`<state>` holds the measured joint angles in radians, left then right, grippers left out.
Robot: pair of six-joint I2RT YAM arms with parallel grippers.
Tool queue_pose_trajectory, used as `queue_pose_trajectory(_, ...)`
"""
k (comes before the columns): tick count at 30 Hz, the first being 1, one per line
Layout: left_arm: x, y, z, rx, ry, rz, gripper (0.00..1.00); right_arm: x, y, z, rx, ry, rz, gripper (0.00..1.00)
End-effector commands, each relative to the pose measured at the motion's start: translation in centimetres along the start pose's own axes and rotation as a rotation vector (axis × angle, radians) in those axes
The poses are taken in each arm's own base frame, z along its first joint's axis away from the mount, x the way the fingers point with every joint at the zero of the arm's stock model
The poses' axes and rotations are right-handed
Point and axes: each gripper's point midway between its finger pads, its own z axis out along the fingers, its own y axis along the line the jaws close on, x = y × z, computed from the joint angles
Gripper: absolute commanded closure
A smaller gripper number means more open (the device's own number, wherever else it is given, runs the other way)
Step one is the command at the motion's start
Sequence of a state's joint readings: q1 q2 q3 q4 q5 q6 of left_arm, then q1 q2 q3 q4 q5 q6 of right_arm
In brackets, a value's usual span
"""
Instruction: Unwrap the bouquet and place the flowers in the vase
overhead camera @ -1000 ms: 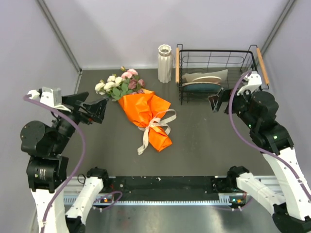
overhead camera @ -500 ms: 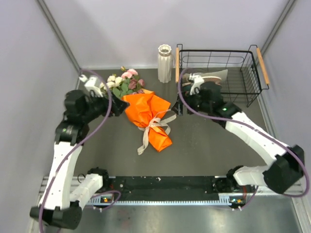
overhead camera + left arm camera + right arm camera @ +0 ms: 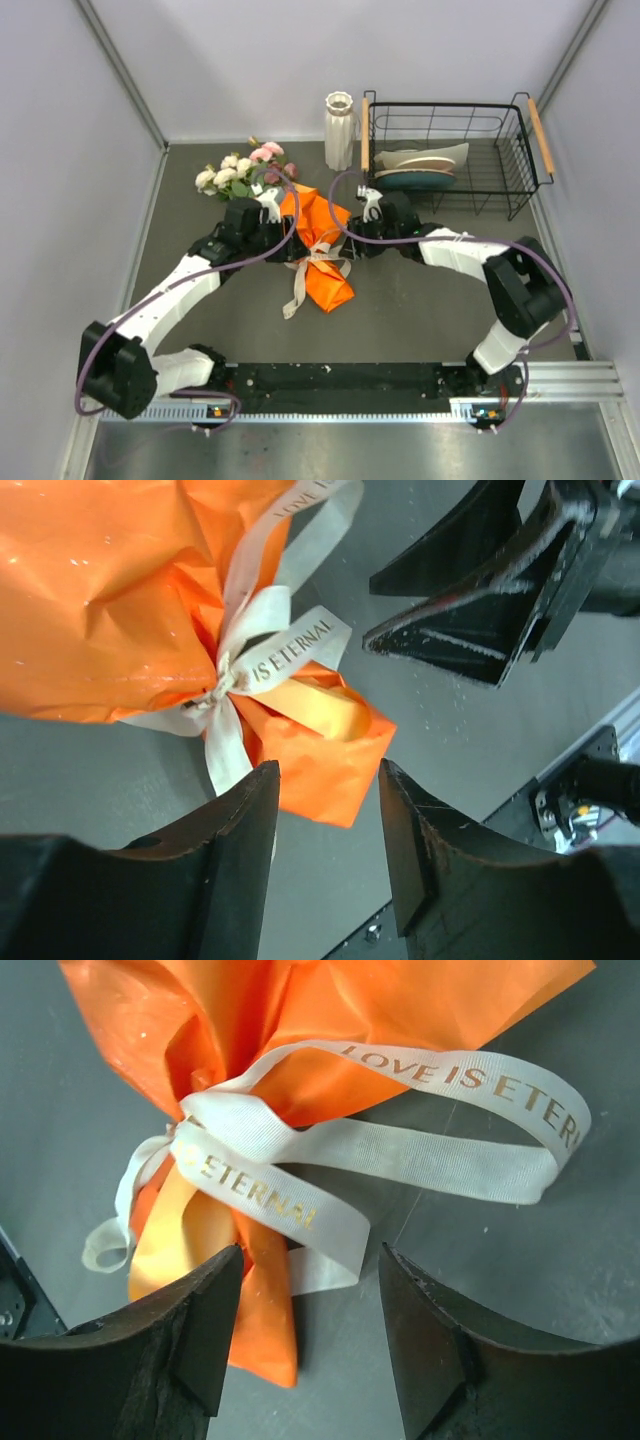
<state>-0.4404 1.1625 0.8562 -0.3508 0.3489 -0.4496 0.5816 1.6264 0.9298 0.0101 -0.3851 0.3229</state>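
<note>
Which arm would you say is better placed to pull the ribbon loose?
Probably the right: the ribbon has its loose loops directly ahead of the open right claw, while the left claw faces mostly orange paper.

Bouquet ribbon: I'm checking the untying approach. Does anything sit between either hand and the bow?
Nothing visible does. The left hand and right hand flank the cream ribbon tied round the bouquet, and it lies unobstructed just ahead of each.
</note>
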Motion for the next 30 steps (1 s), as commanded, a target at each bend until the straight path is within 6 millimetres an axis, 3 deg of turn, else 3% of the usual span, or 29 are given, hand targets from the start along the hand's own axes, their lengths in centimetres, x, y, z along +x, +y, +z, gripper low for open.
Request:
queue_pose_trajectory(1,-1.8,0.8,2.0,-0.027,-0.084,-0.045,0.52,-2.8,1.1,1.8,-0.084,-0.109,-0.119,0.39)
queue_pose_trajectory(3,-1.6,1.4,2.4,-0.047,-0.099,-0.077,0.57,-2.8,0.7,3.2,-0.098,-0.090,-0.133,0.37)
queue_pose_trajectory(5,-2.0,1.5,2.1,-0.043,-0.147,-0.094,0.58,-3.3,2.3,4.0,-0.172,-0.097,-0.161,0.33)
queue_pose_trajectory(6,-1.5,2.2,1.9,-0.072,-0.162,-0.105,0.56,-3.0,2.1,4.8,-0.173,-0.092,-0.179,0.31)
queue_pose_trajectory(9,-1.8,2.1,0.6,-0.070,-0.225,-0.112,0.53,-3.1,1.7,6.5,-0.156,-0.081,-0.193,0.28)
queue_pose_trajectory(10,-1.4,2.2,0.3,-0.068,-0.236,-0.110,0.52,-4.1,1.8,6.8,-0.153,-0.105,-0.201,0.28)
queue_pose_trajectory(13,-0.6,2.4,-0.2,-0.075,-0.226,-0.110,0.50,-4.9,1.8,7.5,-0.155,-0.103,-0.213,0.36)
queue_pose_trajectory(16,-0.1,2.5,-0.5,-0.079,-0.215,-0.103,0.50,-5.3,2.3,6.9,-0.169,-0.126,-0.244,0.53)
queue_pose_trajectory(17,-0.1,2.5,-0.7,-0.079,-0.215,-0.099,0.50,-5.3,2.3,6.6,-0.164,-0.125,-0.245,0.68)
queue_pose_trajectory(21,0.0,2.3,-1.0,-0.073,-0.216,-0.091,0.48,-5.9,4.0,4.7,-0.214,-0.146,-0.260,1.00)
queue_pose_trajectory(25,0.1,2.6,-0.7,-0.084,-0.206,-0.105,0.46,-6.4,5.8,4.2,-0.287,-0.133,-0.224,1.00)
queue_pose_trajectory(30,0.2,2.2,-0.4,-0.068,-0.184,-0.115,0.43,-7.2,6.7,1.8,-0.268,-0.151,-0.180,1.00)
